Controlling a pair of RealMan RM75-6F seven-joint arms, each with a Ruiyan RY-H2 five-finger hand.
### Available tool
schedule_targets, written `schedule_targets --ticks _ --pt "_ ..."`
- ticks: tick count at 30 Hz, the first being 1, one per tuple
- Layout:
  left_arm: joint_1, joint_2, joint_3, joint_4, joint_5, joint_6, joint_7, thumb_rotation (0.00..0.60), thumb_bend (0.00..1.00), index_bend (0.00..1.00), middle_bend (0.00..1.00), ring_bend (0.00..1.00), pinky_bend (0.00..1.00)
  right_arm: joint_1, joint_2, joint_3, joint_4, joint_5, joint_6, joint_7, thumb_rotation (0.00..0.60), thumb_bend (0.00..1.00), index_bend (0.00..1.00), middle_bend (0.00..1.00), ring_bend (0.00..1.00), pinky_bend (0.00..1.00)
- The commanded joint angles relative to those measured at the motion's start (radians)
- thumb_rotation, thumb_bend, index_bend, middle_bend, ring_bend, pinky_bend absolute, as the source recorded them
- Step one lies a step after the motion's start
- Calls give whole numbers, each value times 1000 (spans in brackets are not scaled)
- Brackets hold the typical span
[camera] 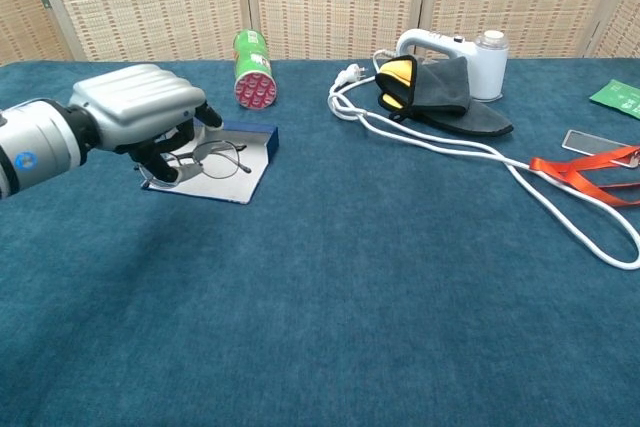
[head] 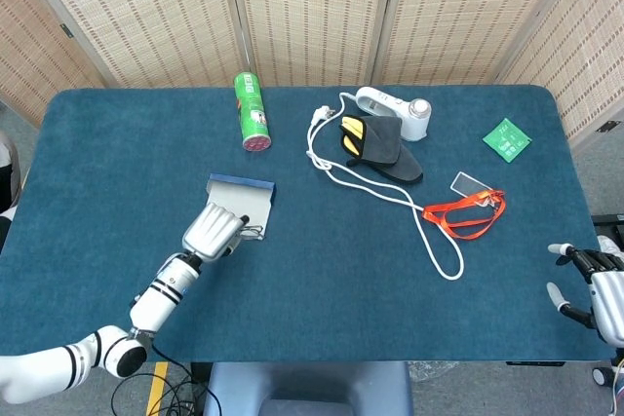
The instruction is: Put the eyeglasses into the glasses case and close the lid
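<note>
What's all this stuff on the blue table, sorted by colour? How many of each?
Green: 2 (can, packet)
White: 2 (appliance, cable)
Blue-edged: 1 (glasses case)
Dark grey with yellow: 1 (cloth)
Orange: 1 (lanyard)
Clear: 2 (eyeglasses, badge holder)
Total: 9

a robot test room: blue felt table boxed in by woven folding screens.

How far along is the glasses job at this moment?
Done: the left hand has picked up the eyeglasses. In hand: it holds them over the open glasses case. Left: setting them inside and closing the lid. The right hand is idle at the table edge.
</note>
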Motion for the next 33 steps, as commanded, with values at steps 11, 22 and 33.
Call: schedule_targets --ticks 11,22,33 --pt "-81 -90 32 245 81 -27 -66 600 434 610 908 882 972 -3 0 1 5 2 -1 6 600 325 292 439 377 333" --pt "-118 -165 46 421 108 -36 -115 600 434 573 898 875 971 -2 -3 2 8 9 -9 4 600 324 291 439 386 353" --pt "-116 -207 50 523 121 0 -177 600 430 297 896 873 971 0 -7 2 12 7 -14 7 600 324 292 439 386 353"
